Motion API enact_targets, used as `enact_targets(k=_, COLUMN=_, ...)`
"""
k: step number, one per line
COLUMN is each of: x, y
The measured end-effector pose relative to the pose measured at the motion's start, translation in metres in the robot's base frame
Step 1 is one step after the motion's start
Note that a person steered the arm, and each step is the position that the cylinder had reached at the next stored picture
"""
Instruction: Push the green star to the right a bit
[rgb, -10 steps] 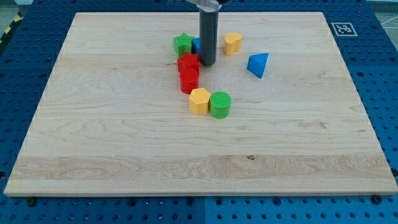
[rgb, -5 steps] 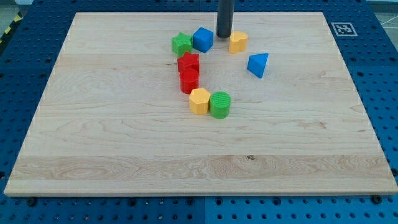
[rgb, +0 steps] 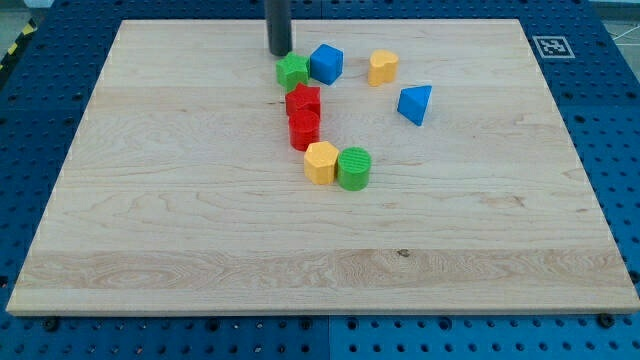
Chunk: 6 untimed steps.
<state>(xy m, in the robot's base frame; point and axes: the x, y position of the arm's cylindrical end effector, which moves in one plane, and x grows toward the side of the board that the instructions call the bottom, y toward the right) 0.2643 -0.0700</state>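
A: What's the biggest thing here?
B: The wooden table (rgb: 200, 240), with blue pegboard (rgb: 40, 130) around it and a black-and-white marker tag (rgb: 552, 46) at its upper right corner.

A: And the arm?
B: Only the dark rod (rgb: 278, 25) shows, standing upright and cut off by the view's top edge. My tip (rgb: 279, 53) rests on the table just above and slightly left of the green star (rgb: 293, 71), very close; I cannot tell whether they touch. As an end effector it is a plain rod: nothing opens or closes, and it has hold of nothing.

A: What stands to the star's right?
B: A blue cube-like block (rgb: 326, 63), touching or nearly touching it. Further right sits a yellow block (rgb: 382, 67), then a blue triangular block (rgb: 415, 104), both apart.

A: Below the star?
B: Two red blocks, upper (rgb: 303, 102) and lower (rgb: 304, 129), stacked in a column, shapes hard to make out. Then a yellow hexagonal block (rgb: 321, 162) pressed against a green cylinder (rgb: 354, 168).
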Motion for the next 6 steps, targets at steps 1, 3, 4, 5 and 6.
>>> enact_targets(k=1, x=0.006, y=-0.011)
enact_targets(k=3, x=0.02, y=-0.012)
enact_targets(k=4, x=0.032, y=0.002)
enact_targets(k=5, x=0.036, y=0.004)
enact_targets(k=6, x=0.036, y=0.008)
